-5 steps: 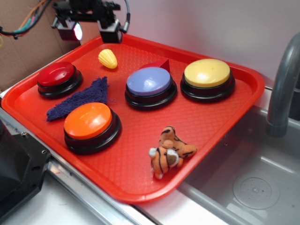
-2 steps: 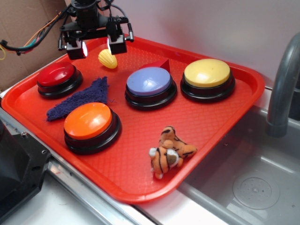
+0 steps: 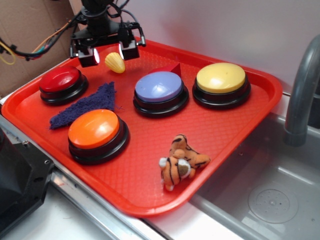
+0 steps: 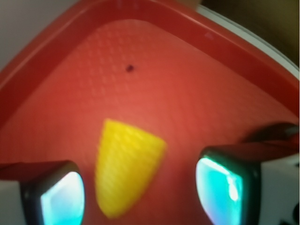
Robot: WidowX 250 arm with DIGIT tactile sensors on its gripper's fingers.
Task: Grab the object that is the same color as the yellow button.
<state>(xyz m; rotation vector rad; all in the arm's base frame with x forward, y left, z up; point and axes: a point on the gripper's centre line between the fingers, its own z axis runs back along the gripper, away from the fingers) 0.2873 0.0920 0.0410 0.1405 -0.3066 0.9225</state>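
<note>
Over the tray's far corner my hand (image 3: 106, 53) hangs spread wide, clasping nothing; the object (image 3: 115, 63) lies between its fingers on the red tray (image 3: 150, 150), well apart from the yellow button (image 3: 221, 78).

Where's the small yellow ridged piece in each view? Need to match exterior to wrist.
Exterior: yellow ridged piece lies on the tray's far left part, beyond the purple button, just below the gripper.
Wrist: it fills the lower centre, between the two fingers, nearer the left one.
Shared landmark: the red tray's raised far rim, behind the piece in both views.
</note>
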